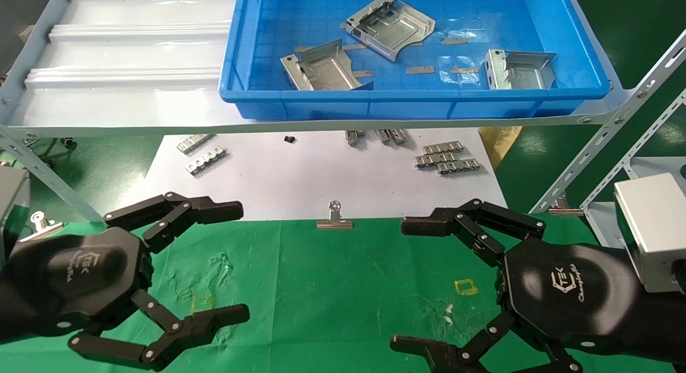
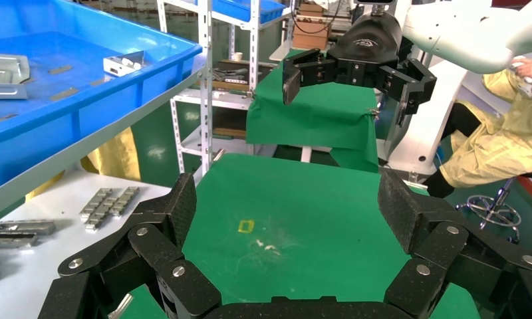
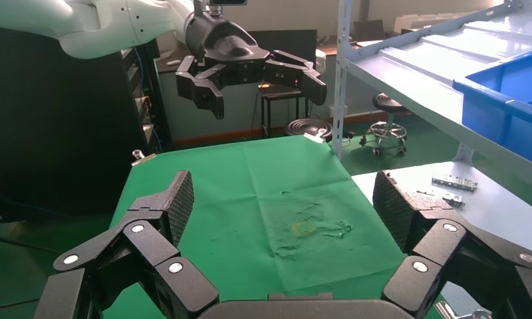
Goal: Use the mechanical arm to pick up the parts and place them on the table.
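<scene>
Three grey sheet-metal parts lie in the blue tray (image 1: 418, 97) on the raised shelf: one at the back (image 1: 394, 24), one front-left (image 1: 324, 70), one front-right (image 1: 520, 70). Both black two-fingered grippers hover low over the green table (image 1: 332, 287), facing each other. My left gripper (image 1: 238, 261) is open with nothing between its fingers, and in its wrist view (image 2: 291, 209) only green cloth shows between them. My right gripper (image 1: 403, 284) is also open and empty (image 3: 283, 206). Both stand well short of the tray.
A white sheet (image 1: 321, 180) under the shelf holds small ridged metal strips (image 1: 445, 158) (image 1: 206, 161). A silver binder clip (image 1: 334, 217) sits at the cloth's far edge. Slotted shelf struts (image 1: 605, 142) slant down at the right, and another strut (image 1: 48, 180) at the left.
</scene>
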Controlling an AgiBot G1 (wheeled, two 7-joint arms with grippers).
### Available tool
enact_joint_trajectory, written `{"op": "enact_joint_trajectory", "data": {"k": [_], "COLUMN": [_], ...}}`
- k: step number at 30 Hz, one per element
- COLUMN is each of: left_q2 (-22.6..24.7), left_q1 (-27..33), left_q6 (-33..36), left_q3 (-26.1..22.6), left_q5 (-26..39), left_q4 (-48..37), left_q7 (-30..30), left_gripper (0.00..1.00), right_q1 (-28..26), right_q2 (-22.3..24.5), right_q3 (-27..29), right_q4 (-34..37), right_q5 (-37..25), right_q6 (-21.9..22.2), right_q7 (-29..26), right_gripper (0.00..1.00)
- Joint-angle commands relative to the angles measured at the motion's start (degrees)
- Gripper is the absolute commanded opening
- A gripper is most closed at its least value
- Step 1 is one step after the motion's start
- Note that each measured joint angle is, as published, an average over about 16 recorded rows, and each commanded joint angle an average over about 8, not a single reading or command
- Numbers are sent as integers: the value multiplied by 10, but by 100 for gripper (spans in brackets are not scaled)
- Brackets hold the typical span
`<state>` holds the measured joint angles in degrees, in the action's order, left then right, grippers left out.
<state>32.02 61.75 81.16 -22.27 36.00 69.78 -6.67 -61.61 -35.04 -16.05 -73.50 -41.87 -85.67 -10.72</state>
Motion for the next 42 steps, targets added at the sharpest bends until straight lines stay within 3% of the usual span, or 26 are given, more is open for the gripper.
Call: {"op": "enact_joint_trajectory", "data": {"k": [1, 36, 42], "left_q2": [0, 0, 0], "left_q1": [0, 0, 0], "left_q6": [0, 0, 0], "left_q3": [0, 0, 0], "left_q5": [0, 0, 0], "left_q4": [0, 0, 0], "left_q7": [0, 0, 0], "left_gripper": [100, 100, 25], "right_q1": [0, 0, 0], "right_q2": [0, 0, 0], "right_q3": [0, 0, 0], "right_q4": [0, 0, 0], "right_q5": [0, 0, 0], "right_q6": [0, 0, 0], "right_q7": [0, 0, 0], "right_gripper": [100, 100, 100]}}
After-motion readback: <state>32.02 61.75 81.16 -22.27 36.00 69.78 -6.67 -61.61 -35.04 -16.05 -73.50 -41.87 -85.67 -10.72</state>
